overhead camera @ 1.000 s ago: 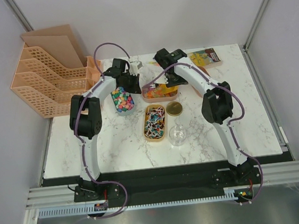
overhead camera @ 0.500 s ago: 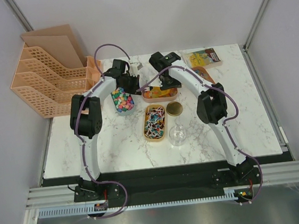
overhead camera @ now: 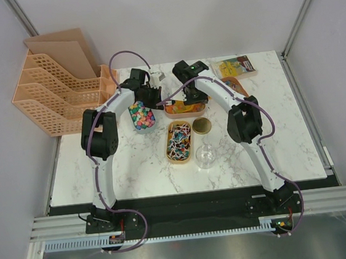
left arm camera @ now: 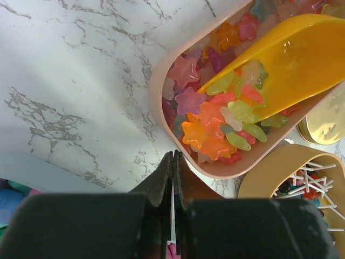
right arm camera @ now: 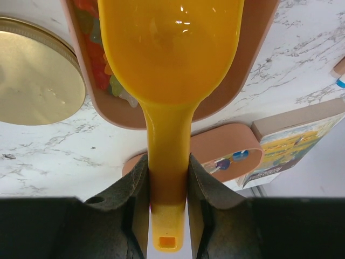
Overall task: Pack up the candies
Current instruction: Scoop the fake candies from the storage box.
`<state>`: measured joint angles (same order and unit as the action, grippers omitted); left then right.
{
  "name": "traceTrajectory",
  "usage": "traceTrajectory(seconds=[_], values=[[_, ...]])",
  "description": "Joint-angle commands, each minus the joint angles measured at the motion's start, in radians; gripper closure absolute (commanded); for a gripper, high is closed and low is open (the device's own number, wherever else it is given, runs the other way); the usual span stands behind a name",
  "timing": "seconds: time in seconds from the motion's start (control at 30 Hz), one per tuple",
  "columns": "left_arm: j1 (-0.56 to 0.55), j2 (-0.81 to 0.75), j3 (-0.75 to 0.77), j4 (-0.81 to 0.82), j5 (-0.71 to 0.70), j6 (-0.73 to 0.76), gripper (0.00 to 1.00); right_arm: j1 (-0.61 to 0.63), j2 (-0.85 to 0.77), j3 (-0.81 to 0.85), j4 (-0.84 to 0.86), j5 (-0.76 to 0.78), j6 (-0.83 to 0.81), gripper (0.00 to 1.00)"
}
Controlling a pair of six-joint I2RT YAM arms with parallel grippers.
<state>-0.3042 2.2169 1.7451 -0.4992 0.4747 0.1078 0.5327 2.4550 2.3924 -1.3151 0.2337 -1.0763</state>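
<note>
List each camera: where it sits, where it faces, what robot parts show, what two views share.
Top external: above and behind, looking down on the marble table; left arm and right arm show.
Left wrist: looks down past the shut left gripper at candies in a pink tray.
Right wrist: looks down along the yellow scoop clamped in the right gripper.
Shared: both wrist views show scoop, tray, gold lid.

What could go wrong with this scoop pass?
The scoop is dug into heaped candies beside the tray's low rim; pushing on could spill some onto the marble.
The right gripper pinches only the thin handle, so a loaded scoop may twist.
The shut left gripper hovers close by; a collision is possible.
</note>
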Motion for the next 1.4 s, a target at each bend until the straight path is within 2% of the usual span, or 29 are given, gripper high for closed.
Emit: traceTrajectory(seconds=[0.0, 0.33, 0.8, 1.0, 1.03, 1.13, 1.23, 1.37], values=[[-0.010, -0.013, 0.007, 0.004, 0.047, -0.042, 0.98, 0.007, 0.030, 0.016, -0.009, -0.063, 0.006, 1.00], [-0.016, -0.028, 0.004, -0.007, 0.036, -0.036, 0.98, -0.017, 0.036, -0.041, 0.051, -0.126, 0.067, 1.00], [-0.015, -0.075, 0.008, -0.035, 0.022, 0.023, 0.98, -0.063, 0.019, -0.134, 0.106, -0.178, 0.052, 1.00], [-0.012, -0.123, 0.043, -0.055, 0.033, 0.052, 0.76, -0.085, 0.001, -0.157, 0.128, -0.284, 0.055, 0.99], [-0.010, -0.135, 0.051, -0.061, 0.035, 0.061, 0.65, -0.092, -0.010, -0.168, 0.134, -0.298, 0.056, 1.00], [-0.009, -0.149, 0.099, -0.093, 0.021, 0.081, 0.49, -0.114, -0.033, -0.197, 0.165, -0.361, 0.072, 1.00], [-0.009, -0.164, 0.142, -0.111, -0.027, 0.099, 0.43, -0.134, -0.077, -0.246, 0.204, -0.421, 0.078, 1.00], [-0.004, -0.177, 0.183, -0.119, -0.108, 0.109, 0.42, -0.143, -0.146, -0.318, 0.287, -0.467, 0.078, 1.00]])
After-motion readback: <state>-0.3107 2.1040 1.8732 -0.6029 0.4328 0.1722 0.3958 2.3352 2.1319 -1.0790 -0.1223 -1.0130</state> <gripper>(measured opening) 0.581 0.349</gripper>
